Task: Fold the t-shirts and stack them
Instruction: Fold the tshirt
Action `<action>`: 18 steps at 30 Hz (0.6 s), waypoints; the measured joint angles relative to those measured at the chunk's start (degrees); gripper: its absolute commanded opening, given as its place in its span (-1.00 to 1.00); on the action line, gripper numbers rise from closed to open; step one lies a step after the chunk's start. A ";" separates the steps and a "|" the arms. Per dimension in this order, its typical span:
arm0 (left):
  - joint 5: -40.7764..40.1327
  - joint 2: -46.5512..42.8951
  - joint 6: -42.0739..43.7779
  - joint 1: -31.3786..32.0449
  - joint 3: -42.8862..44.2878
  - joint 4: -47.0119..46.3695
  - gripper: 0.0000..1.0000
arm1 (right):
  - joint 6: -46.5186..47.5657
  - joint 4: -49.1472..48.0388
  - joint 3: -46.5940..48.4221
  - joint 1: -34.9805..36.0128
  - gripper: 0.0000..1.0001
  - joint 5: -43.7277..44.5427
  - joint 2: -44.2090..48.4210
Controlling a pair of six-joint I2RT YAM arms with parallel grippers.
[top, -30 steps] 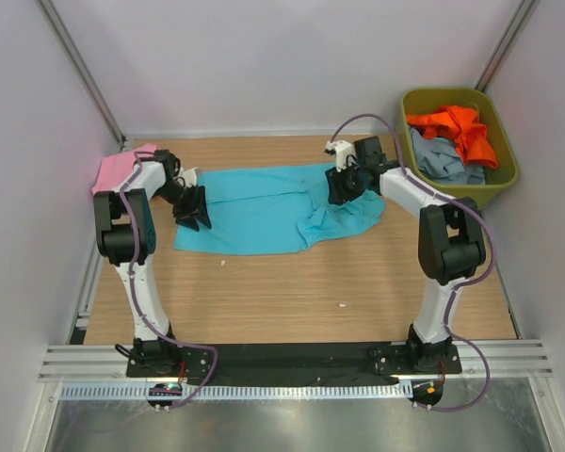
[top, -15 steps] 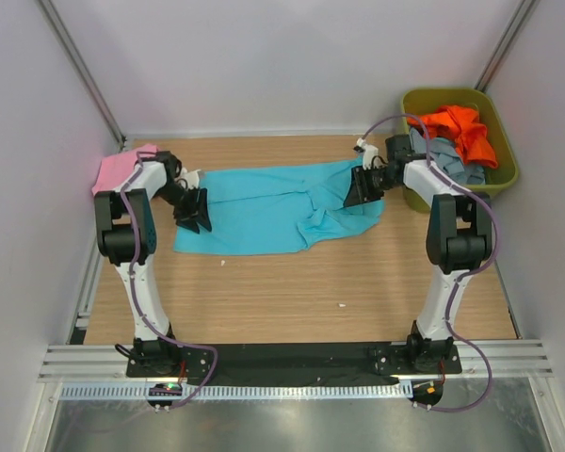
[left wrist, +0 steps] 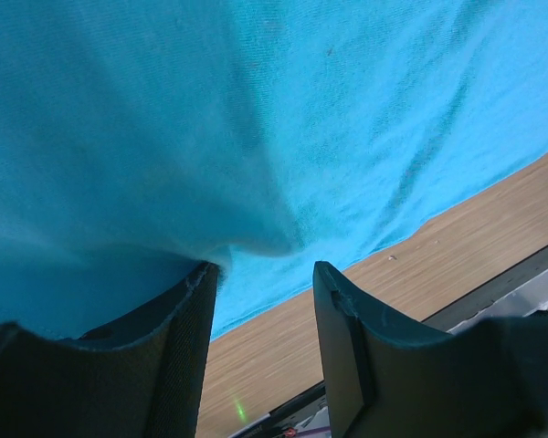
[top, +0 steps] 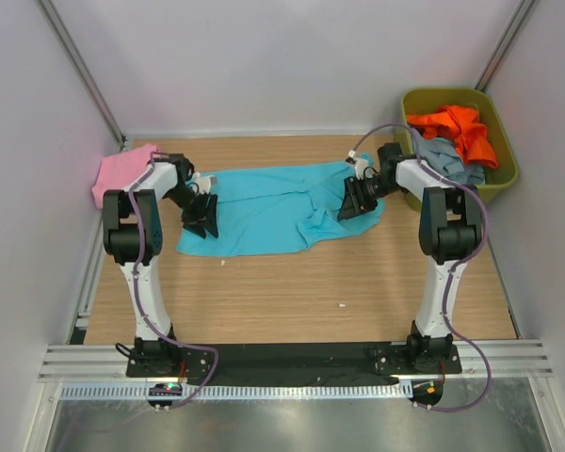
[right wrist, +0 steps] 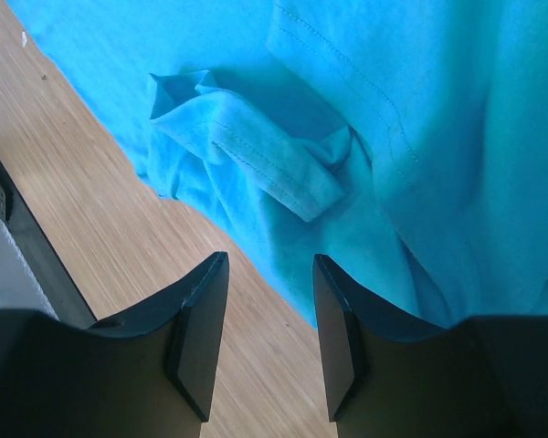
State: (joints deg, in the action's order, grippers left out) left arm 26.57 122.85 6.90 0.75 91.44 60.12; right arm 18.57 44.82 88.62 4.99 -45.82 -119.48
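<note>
Well, I'm running both half-open, seemingly empty: left gripper [left wrist: 263,274] nudging the turquoise t-shirt [top: 264,202] at its left end, right gripper [right wrist: 269,265] hovering over its rumpled sleeve [right wrist: 256,164]. It's lying unfolded on the surface [top: 292,292]; pink tee [top: 122,169] looks done, orange tee [top: 457,127] is waiting in the bin [top: 504,179].

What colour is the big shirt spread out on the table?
Turquoise blue. The big shirt shows best in the top external view.

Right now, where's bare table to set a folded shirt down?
Wide bare band of table between the turquoise t-shirt and the arm bases; thin strip behind it by the back wall. Crowded: pink t-shirt back left, bin back right, left gripper and right gripper at the turquoise ends.
</note>
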 measured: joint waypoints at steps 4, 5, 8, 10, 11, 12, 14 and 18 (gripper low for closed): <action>-0.02 0.00 0.20 0.37 0.00 0.15 -0.04 | -0.09 -0.04 0.66 -0.02 -0.02 0.02 -2.25; -0.02 0.00 0.24 0.37 0.00 0.17 -0.03 | -0.09 -0.11 1.09 -0.02 -0.03 0.04 -2.89; -0.02 0.00 0.52 0.37 0.00 0.20 -0.04 | -0.11 -0.26 2.49 -0.02 -0.02 0.07 -4.57; -0.02 0.00 0.70 0.37 -0.02 0.20 -0.04 | -0.11 -0.35 3.39 -0.02 -0.04 0.07 -5.42; -0.02 0.00 0.70 0.37 -0.02 0.22 -0.03 | -0.13 -0.44 3.78 0.00 -0.04 0.09 -5.73; -0.02 0.00 0.76 0.37 -0.02 0.22 -0.03 | -0.24 -0.61 4.02 0.00 -0.06 0.09 -5.92; -0.02 0.00 0.85 0.37 -0.02 0.22 -0.03 | -0.39 -0.81 4.72 0.11 -0.06 0.07 -6.45; -0.02 0.00 0.92 0.37 -0.02 0.24 -0.04 | -0.52 -1.25 5.79 0.48 -0.11 0.04 -7.54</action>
State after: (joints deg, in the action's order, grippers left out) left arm 26.55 122.85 7.81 1.13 91.42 60.36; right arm 18.04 43.57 94.41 5.48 -45.78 -127.02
